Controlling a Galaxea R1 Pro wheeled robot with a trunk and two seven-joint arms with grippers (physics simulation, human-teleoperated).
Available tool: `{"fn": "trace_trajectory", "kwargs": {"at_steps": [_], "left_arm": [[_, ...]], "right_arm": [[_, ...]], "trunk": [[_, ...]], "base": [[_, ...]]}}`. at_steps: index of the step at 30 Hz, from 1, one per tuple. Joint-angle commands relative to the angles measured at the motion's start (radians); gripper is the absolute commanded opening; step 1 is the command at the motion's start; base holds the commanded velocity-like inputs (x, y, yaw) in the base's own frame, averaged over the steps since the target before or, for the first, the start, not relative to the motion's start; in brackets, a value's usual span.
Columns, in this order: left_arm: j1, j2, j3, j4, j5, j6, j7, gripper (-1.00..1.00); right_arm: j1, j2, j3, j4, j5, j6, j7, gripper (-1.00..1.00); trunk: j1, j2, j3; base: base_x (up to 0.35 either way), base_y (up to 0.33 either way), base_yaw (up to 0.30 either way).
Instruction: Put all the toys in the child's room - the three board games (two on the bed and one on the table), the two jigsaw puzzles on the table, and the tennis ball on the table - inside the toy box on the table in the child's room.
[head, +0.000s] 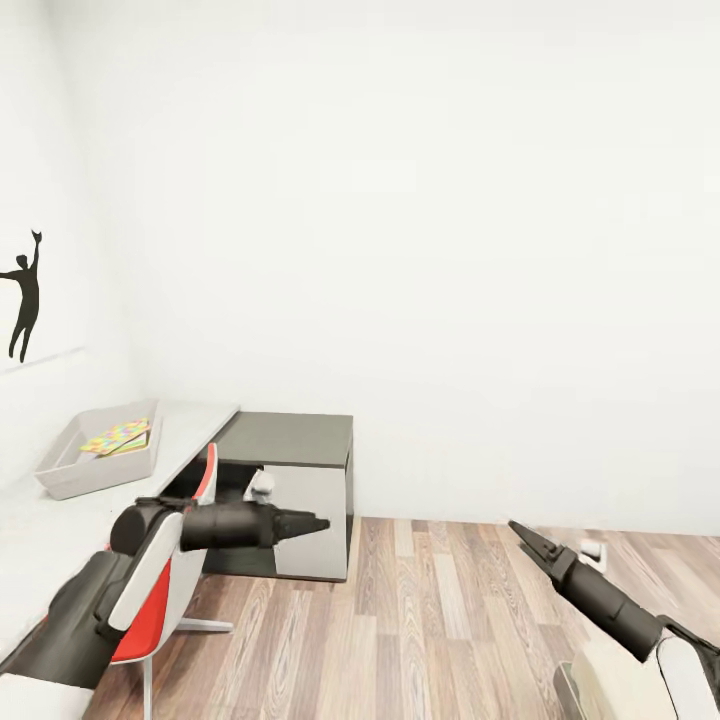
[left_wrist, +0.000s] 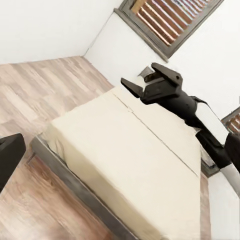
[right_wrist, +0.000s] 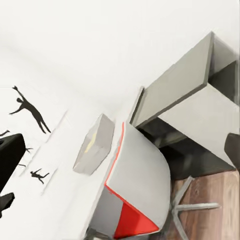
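The toy box (head: 62, 470) stands on the table (head: 195, 425) at the left, by the wall. A multicoloured jigsaw puzzle (head: 115, 436) lies inside it, on top of another flat yellow-edged sheet. The toy box (right_wrist: 94, 146) also appears in the right wrist view. The bed (left_wrist: 75, 187) has a bare beige mattress (left_wrist: 120, 150). Board games and tennis ball are out of view. My left gripper (head: 316, 522) hovers above the floor in front of the cabinet, open and empty. My right gripper (head: 522, 534) hangs over the floor at the right, near the mattress (head: 615, 680), open and empty.
A red and white swivel chair (head: 175, 580) is pushed under the table, just under my left arm. The dark grey cabinet (head: 295, 440) with a white front adjoins the table. Wood-plank floor (head: 430, 620) stretches between cabinet and bed. Black figure decals (head: 25, 295) mark the left wall.
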Motion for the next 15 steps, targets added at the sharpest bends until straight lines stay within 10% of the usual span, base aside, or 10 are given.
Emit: {"fn": "trace_trajectory", "kwargs": {"at_steps": [1, 7, 15], "left_arm": [[-0.002, -0.004, -0.015, 0.014, -0.005, 0.004, 0.030, 1.00], [-0.001, -0.021, -0.072, 0.249, -0.037, -0.047, 0.187, 1.00], [-0.001, -0.059, -0.174, 0.796, -0.106, -0.338, 0.304, 1.00]], "right_arm": [[0.000, 0.000, -0.001, 0.015, 0.010, 0.007, -0.024, 1.00], [0.001, 0.001, 0.003, 0.101, 0.150, 0.007, -0.177, 1.00], [0.001, 0.013, 0.007, 0.291, 0.397, -0.087, -0.212, 1.00]], "trunk": [[0.000, -0.001, 0.000], [0.000, -0.001, 0.000], [0.000, -0.001, 0.000]], "base": [[0.000, 0.000, 0.000], [0.000, 0.000, 0.000], [0.000, 0.000, 0.000]]}}
